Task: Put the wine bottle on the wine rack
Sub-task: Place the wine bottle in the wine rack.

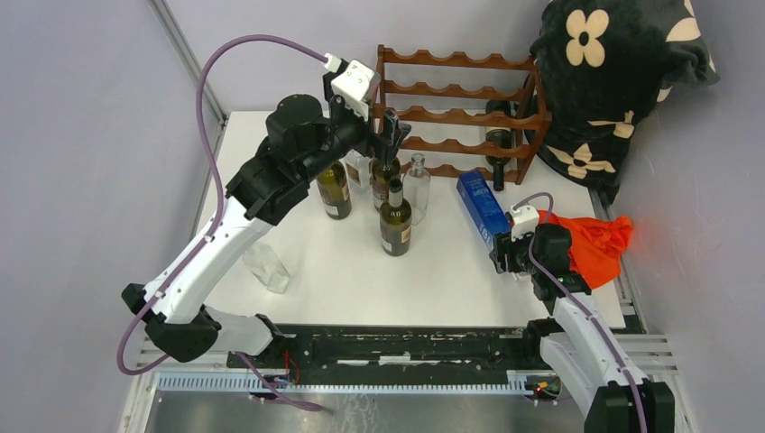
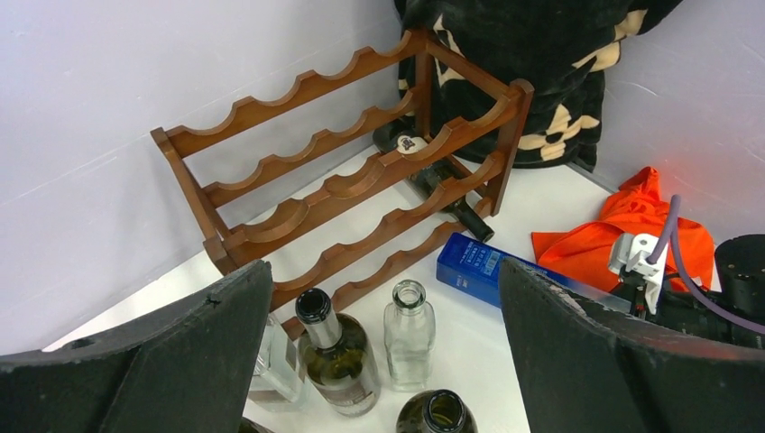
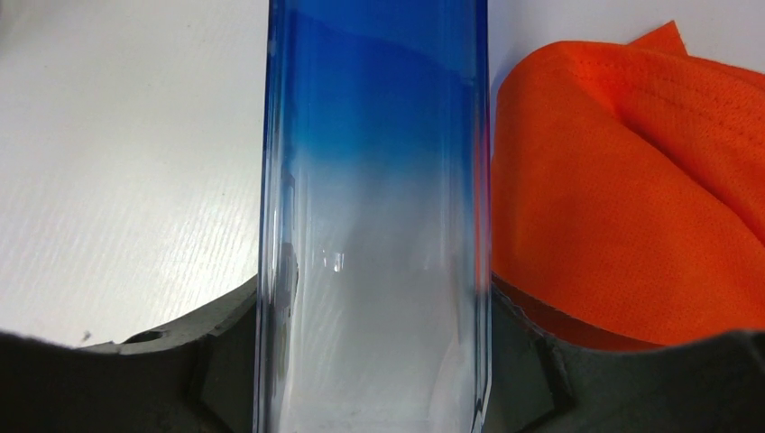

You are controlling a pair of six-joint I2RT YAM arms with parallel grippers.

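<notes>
Wine bottle (image 2: 334, 361) of dark glass with a black cap was seen standing on the table (image 1: 361, 280), directly beneath the left gripper (image 2: 383, 271), nearer its left finger. It was judged to be the one meant, though this could not be made certain. The left gripper was held wide open with nothing in it, and the wine rack (image 2: 361, 180) stood just beyond its fingertips. The right gripper (image 3: 374, 298) was set around the near end of a blue box (image 3: 374, 135), its fingers seemingly pressed against both sides. An orange cloth (image 3: 631, 180) lay just to its right.

The step in hand was taken to be the shifting of the blue box with the right gripper. The left gripper would best be centred over the black cap before being lowered. One clear bottle (image 2: 409, 334) stood just beside the wine bottle toward the right finger, and another (image 2: 271, 370) stood close on the other side. The neck should be gripped below the cap and lifted straight up. Only then should it be tilted for a cradle.

Three dark bottles were counted standing on the table under and near the left gripper: the capped one, an open-mouthed one (image 2: 437, 410) and a third (image 1: 334, 189). Two clear upright bottles were counted, and one clear vessel (image 1: 266, 266) lying well behind that gripper. One dark bottle (image 2: 465, 215) was already laid in the rack. One rack, one box and one cloth were counted.
</notes>
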